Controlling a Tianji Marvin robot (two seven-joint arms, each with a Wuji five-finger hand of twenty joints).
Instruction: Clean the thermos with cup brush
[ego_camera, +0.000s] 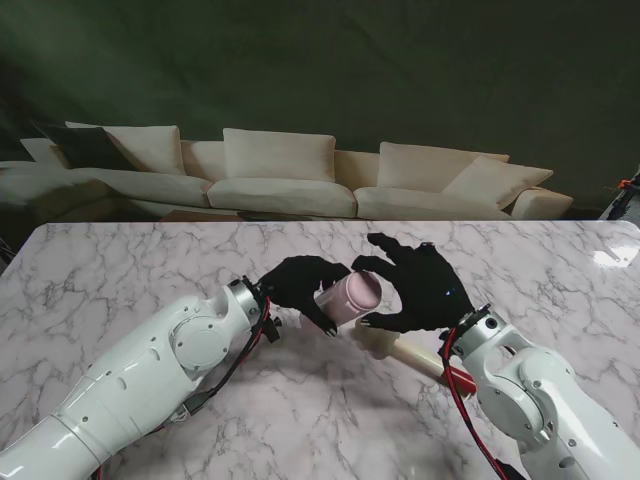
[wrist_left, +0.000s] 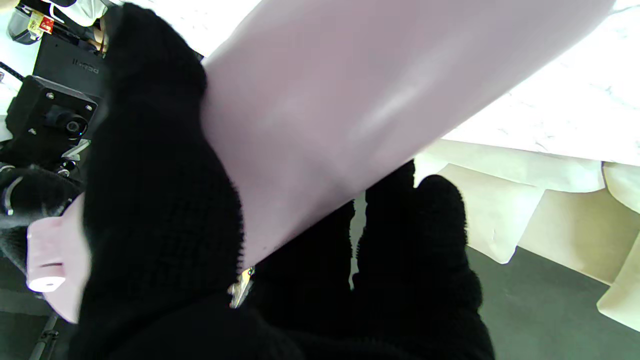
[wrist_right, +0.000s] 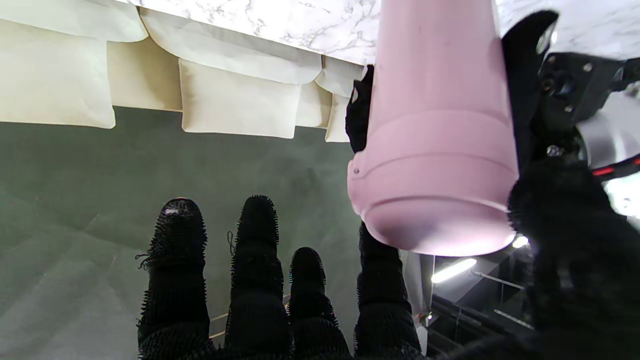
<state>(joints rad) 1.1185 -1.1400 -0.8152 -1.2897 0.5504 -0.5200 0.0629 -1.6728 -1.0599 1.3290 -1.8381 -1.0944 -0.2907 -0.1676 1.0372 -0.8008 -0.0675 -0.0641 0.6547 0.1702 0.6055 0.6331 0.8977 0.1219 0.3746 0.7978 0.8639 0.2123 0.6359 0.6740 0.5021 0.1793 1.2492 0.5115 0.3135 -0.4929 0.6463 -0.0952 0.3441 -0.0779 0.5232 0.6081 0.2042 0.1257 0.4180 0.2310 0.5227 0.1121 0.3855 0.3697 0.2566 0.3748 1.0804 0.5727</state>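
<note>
Table (ego_camera: 120, 270): a white marble-patterned top is seen, with a cream sofa (ego_camera: 280, 175) beyond its far edge.
Left arm (ego_camera: 150, 375): it is raised from the near left corner toward the middle of the table.
Right arm (ego_camera: 540, 395): it is raised from the near right corner toward the middle of the table.
Right hand (ego_camera: 420, 285): a black glove is worn; the fingers (wrist_right: 257, 260) are spread wide and nothing is gripped. The thumb and one finger are placed around the cap end of the thermos; contact cannot be told.
Left hand (ego_camera: 300, 285): a black glove is worn; the fingers (wrist_left: 415, 235) are wrapped round the body of the thermos, which is held.
Thermos (ego_camera: 350, 295): a pink bottle is held tilted above the middle of the table, between the two hands, its capped end turned toward the right hand.
Cup brush (ego_camera: 405, 350): a pale handle is seen lying on the table just nearer to me than the right hand, partly hidden by the wrist.
</note>
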